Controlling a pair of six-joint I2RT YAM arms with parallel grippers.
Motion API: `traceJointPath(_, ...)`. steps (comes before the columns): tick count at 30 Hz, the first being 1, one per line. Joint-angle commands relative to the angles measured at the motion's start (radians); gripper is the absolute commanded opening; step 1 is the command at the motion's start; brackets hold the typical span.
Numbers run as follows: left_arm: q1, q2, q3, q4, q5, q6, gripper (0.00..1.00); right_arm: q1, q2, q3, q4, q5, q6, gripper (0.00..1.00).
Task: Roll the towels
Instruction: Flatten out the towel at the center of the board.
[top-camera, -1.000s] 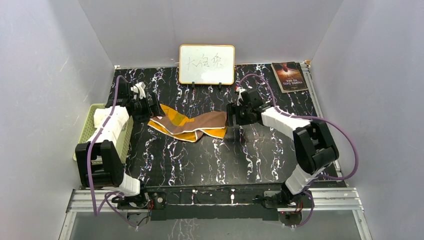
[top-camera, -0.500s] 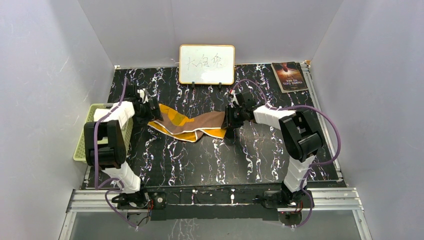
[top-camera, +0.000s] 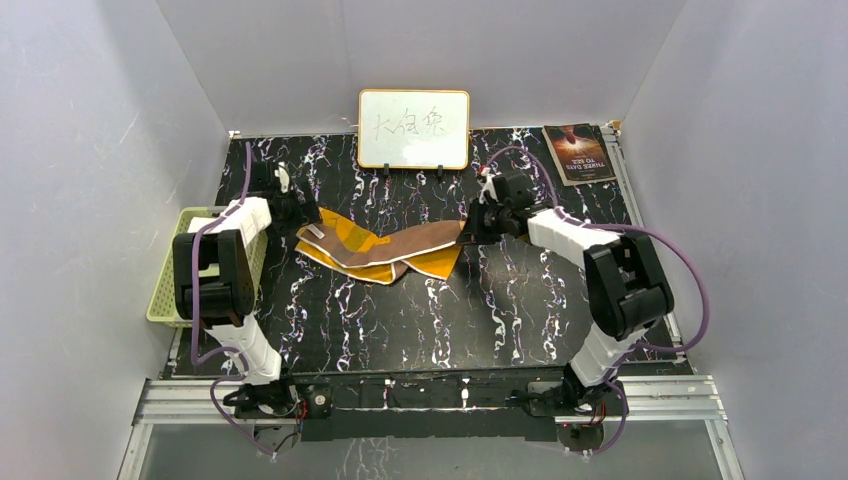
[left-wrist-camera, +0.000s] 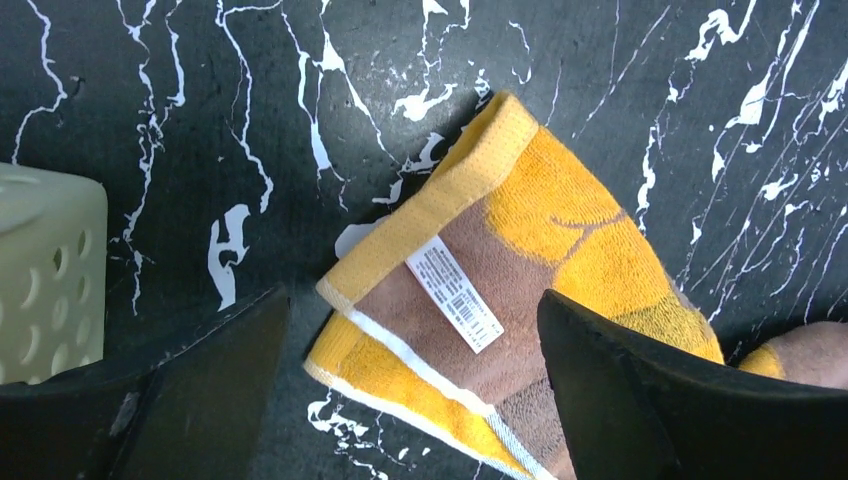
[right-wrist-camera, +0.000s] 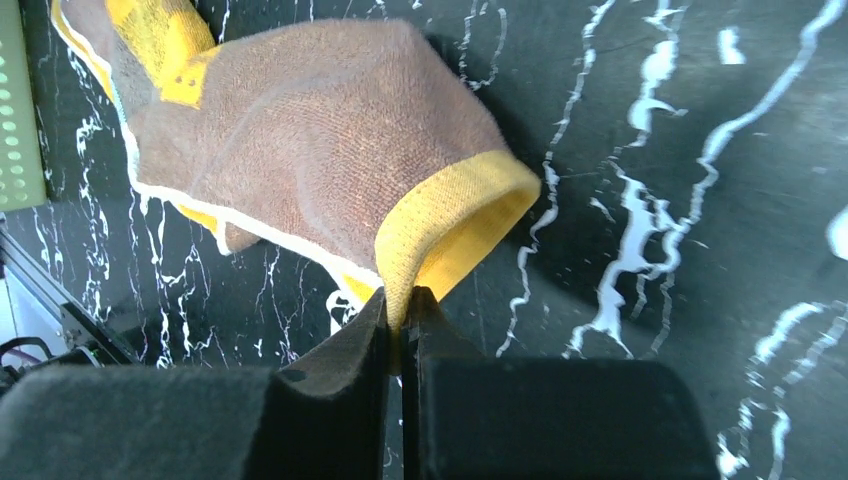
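An orange-and-brown towel (top-camera: 385, 248) lies crumpled across the middle of the black marbled table. My right gripper (top-camera: 472, 228) holds its right end. In the right wrist view the gripper (right-wrist-camera: 400, 300) is shut on the towel's yellow hem, and the brown cloth (right-wrist-camera: 320, 170) hangs away from the jaws, raised off the table. My left gripper (top-camera: 298, 215) hovers open over the towel's left corner. In the left wrist view that corner, with its white label (left-wrist-camera: 455, 295), lies between the wide-apart fingers of the gripper (left-wrist-camera: 412, 330), untouched.
A pale green slotted basket (top-camera: 165, 285) stands at the table's left edge, beside my left arm; its corner (left-wrist-camera: 45, 270) shows in the left wrist view. A whiteboard (top-camera: 413, 128) stands at the back centre. A dark booklet (top-camera: 578, 152) lies back right.
My right gripper has closed on the towel's right hem and drawn it up and to the right. My left gripper has shifted slightly back over the left corner and stays open.
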Motion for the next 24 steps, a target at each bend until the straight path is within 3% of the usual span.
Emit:
traceJointPath(1, 0.003, 0.037, 0.046, 0.008, -0.012, -0.003, 0.93, -0.05, -0.082, -0.032, 0.009, -0.017, -0.021, 0.0)
traceJointPath(9, 0.002, 0.085, 0.029, 0.065, 0.035, -0.026, 0.89, -0.086, -0.115, -0.048, -0.002, -0.039, -0.037, 0.0)
traceJointPath(16, -0.003, 0.121, 0.037, 0.082, 0.048, -0.056, 0.7, -0.096, -0.122, -0.052, -0.007, -0.045, -0.048, 0.0)
traceJointPath(24, -0.004, 0.076, -0.025, 0.038, 0.028, -0.078, 0.56, -0.107, -0.138, -0.056, -0.015, -0.047, -0.051, 0.0)
